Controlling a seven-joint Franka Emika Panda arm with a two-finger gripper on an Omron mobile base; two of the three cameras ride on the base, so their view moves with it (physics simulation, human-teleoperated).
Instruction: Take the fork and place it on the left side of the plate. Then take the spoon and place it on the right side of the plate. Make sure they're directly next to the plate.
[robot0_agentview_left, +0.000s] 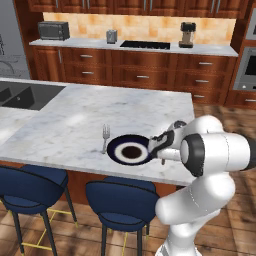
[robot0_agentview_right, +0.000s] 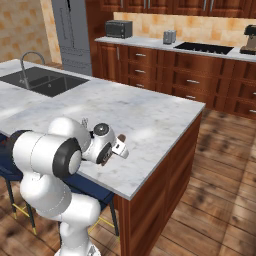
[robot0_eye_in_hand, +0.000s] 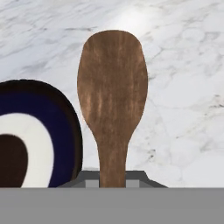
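Wooden spoon clamped by the handle in the claw, bowl jutting ahead just right of the plate — close-up from the hand. From the left base: fork just left of the plate — marble island beneath, blue stools below.

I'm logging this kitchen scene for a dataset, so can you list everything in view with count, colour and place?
fork: one, silver-grey, on the island just left of the plate.
plate: one, navy rim, white ring, brown centre, near the island's front edge.
spoon: one, brown wooden, right of the plate in the hand view, its handle running down to the gripper.
island counter: one, white marble.
sink: one, dark, set in the island.
stools: two, blue, at the island's front.
microwave, toaster, coffee machine: one each, back counter.
gripper: one, white, low beside the plate.
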